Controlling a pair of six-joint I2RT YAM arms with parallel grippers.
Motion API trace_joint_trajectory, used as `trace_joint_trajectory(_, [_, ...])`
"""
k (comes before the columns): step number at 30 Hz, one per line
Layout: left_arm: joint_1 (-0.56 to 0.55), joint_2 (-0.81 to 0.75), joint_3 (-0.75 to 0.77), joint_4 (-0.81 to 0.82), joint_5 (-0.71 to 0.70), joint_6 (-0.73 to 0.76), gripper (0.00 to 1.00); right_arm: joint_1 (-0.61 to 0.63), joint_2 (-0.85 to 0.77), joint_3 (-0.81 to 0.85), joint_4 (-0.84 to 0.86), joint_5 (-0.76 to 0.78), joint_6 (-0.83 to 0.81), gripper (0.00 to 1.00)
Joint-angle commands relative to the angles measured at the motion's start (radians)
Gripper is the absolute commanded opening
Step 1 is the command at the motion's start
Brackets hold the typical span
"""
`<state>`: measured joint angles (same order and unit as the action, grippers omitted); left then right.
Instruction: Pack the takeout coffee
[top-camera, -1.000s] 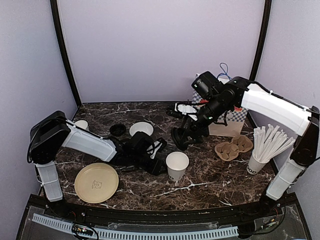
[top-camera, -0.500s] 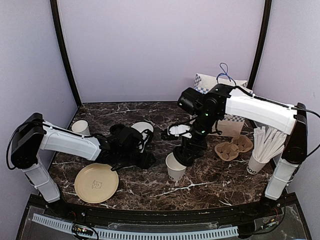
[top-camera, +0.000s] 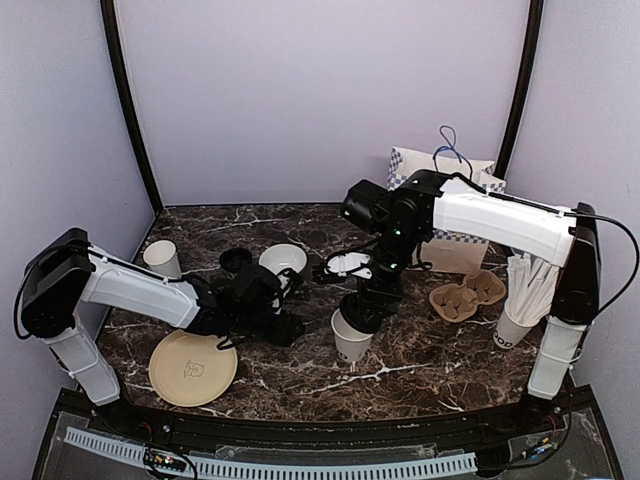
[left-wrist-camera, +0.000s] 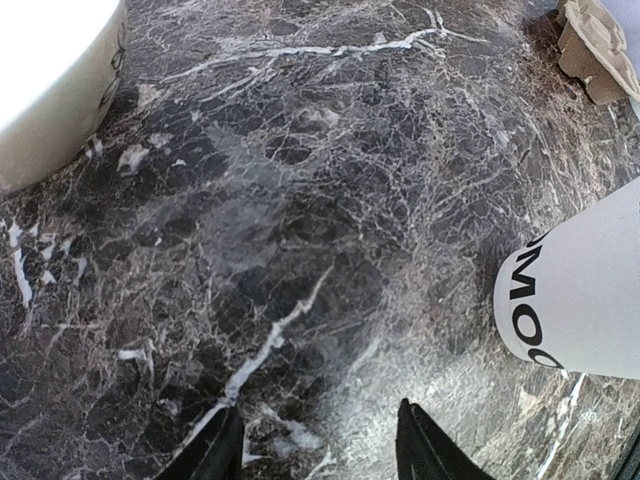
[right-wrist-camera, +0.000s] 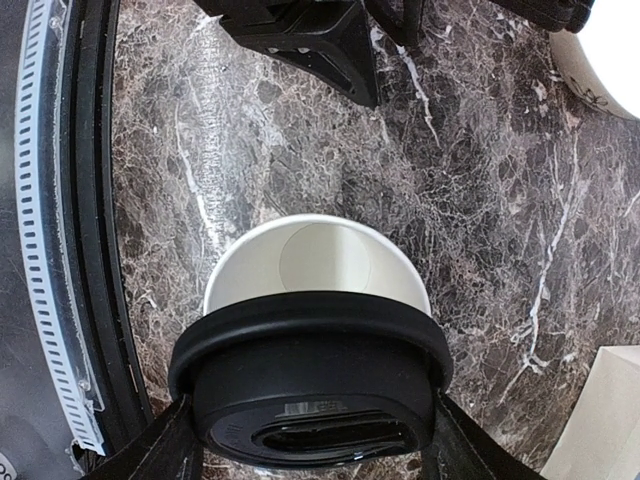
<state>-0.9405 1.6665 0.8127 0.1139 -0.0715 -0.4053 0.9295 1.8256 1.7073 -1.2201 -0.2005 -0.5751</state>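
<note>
right gripper (right-wrist-camera: 310, 405): clamped on black lid (right-wrist-camera: 312, 375), held tilted | cup (right-wrist-camera: 318, 258): upright on desk (top-camera: 430, 362), just below, mouth showing beyond lid's far edge | left gripper (left-wrist-camera: 318, 452): half open, empty, cup to its right | nearer: right arm

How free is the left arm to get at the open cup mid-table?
Probably yes, from the side: the left gripper lies open beside the cup, bare marble between. From above, no: the right gripper holds the black lid over its rim.
</note>
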Motion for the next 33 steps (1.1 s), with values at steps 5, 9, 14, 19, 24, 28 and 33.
trace_joint_trajectory(5, [0.003,-0.042,-0.036,0.048,0.002,-0.012,0.55,0.016,0.042,0.040,-0.018,0.018,0.027,0.71])
trace_joint_trajectory(9, [0.003,-0.036,-0.038,0.053,0.004,-0.007,0.55,0.018,0.056,0.047,-0.016,0.017,0.034,0.71])
trace_joint_trajectory(14, [0.002,-0.034,-0.042,0.060,0.006,-0.004,0.55,0.024,0.070,0.060,-0.017,0.016,0.040,0.73])
trace_joint_trajectory(19, [0.002,-0.028,-0.043,0.062,0.006,-0.003,0.55,0.033,0.076,0.061,-0.018,0.021,0.037,0.82])
trace_joint_trajectory(24, [0.003,-0.030,-0.047,0.063,0.003,-0.003,0.55,0.037,0.081,0.066,-0.022,0.023,0.035,0.86])
trace_joint_trajectory(28, [0.002,-0.035,-0.048,0.054,0.000,-0.007,0.55,0.037,0.073,0.077,-0.022,0.028,0.035,0.88])
trace_joint_trajectory(33, [0.003,-0.064,-0.019,-0.015,-0.017,-0.028,0.56,0.037,0.015,0.051,0.005,0.078,0.049,0.99])
